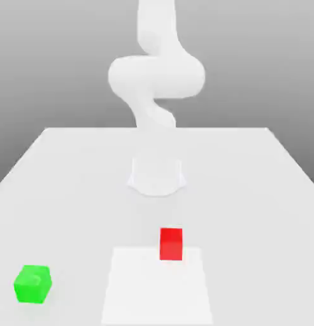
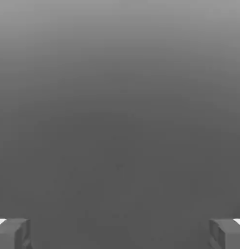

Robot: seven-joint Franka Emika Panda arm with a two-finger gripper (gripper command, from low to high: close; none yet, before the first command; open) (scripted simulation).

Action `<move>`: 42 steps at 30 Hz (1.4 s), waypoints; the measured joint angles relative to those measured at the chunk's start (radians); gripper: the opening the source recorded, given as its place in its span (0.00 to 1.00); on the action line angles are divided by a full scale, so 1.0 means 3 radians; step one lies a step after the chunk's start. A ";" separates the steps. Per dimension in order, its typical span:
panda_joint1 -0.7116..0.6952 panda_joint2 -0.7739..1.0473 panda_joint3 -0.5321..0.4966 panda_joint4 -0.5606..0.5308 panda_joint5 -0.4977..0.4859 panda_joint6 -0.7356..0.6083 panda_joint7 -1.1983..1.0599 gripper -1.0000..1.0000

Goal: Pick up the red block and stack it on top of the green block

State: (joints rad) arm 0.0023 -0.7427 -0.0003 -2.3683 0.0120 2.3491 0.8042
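The red block stands on the white table, at the far edge of a paler square patch. Near the front corner on the exterior view's left sits the green block, well apart from the red one. The white arm rises from its base behind the red block and runs up past the picture's top. In the hand view my gripper is open. Its two grey fingertips stand far apart with nothing between them, against plain grey background.
The table's edges run back on both sides of the exterior view. The round arm base stands at the table's middle, behind both blocks.
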 joint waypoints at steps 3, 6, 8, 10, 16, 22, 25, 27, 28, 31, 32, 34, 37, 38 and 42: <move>0.0023 0.0281 0.0005 -0.0327 0.0045 0.0239 0.0027 0.50; 0.0047 0.0558 0.0027 -0.0649 0.0082 0.0471 0.0058 0.50; 0.0063 0.0743 0.0050 -0.0868 0.0101 0.0628 0.0085 0.50; 0.0078 0.0933 0.0079 -0.1094 0.0115 0.0788 0.0117 0.50; 0.0109 0.1650 0.0201 -0.1812 0.0109 0.1371 0.0268 0.50; 0.0152 0.2711 0.0155 -0.1917 -0.0095 0.2225 0.0463 0.50; 0.0258 0.3024 0.0042 -0.1881 -0.0147 0.2494 0.0508 0.00; 0.0257 0.3024 0.0042 -0.1881 -0.0149 0.2495 0.0510 0.00; 0.0257 0.3024 0.0042 -0.1881 -0.0151 0.2495 0.0512 0.00; 0.0265 0.3056 0.0032 -0.1877 -0.0165 0.2524 0.0524 0.00; 0.0251 0.3012 0.0046 -0.1882 -0.0159 0.2485 0.0518 0.00; 0.0218 0.2829 0.0092 -0.1906 -0.0107 0.2327 0.0475 0.00; 0.0207 0.2485 0.0127 -0.1953 -0.0026 0.2030 0.0417 0.00; 0.0215 0.2367 0.0124 -0.1970 -0.0010 0.1928 0.0408 0.00; 0.0139 0.2109 0.0024 -0.1881 -0.0009 0.1571 0.0287 0.00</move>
State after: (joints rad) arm 0.0439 -0.1101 0.0069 -2.9326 0.0095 2.8204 0.8902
